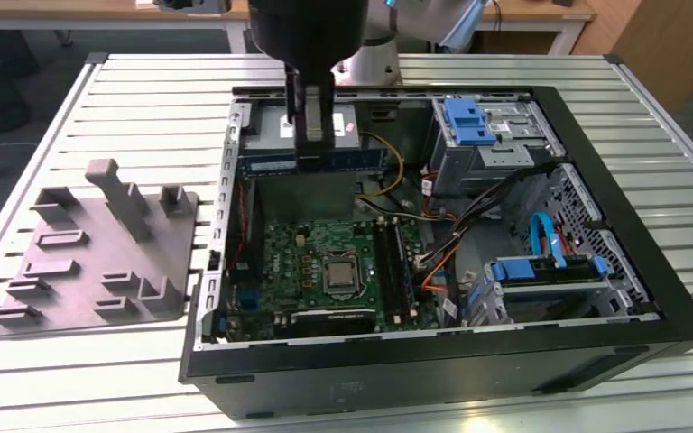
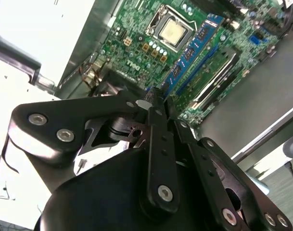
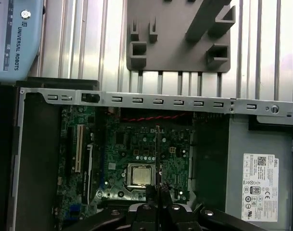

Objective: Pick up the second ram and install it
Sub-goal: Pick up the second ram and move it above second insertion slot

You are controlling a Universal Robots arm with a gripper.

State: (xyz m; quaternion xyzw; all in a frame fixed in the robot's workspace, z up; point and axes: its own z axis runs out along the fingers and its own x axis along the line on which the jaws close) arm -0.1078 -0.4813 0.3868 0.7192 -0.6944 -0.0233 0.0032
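My gripper (image 1: 313,137) hangs over the back part of the open computer case (image 1: 635,271), shut on the second ram (image 1: 353,161). The stick is a long blue-green board with dark chips, held level and on edge by its middle, well above the motherboard (image 1: 310,266). In the second wrist view the ram (image 2: 194,48) runs out from between the gripper (image 2: 158,96) fingers, over the board. In the first wrist view the ram (image 3: 157,144) is a thin line edge-on above the gripper (image 3: 158,196). The long black memory slots (image 1: 397,262) lie beside the processor socket (image 1: 342,275), lower and nearer the case front.
A grey moulded fixture tray (image 1: 106,244) lies on the slatted table at the exterior view's left. Inside the case are drive bays with blue clips (image 1: 467,122), loose cables (image 1: 443,234) and a second blue-clipped bay (image 1: 540,271). The power supply (image 3: 259,180) sits beside the board.
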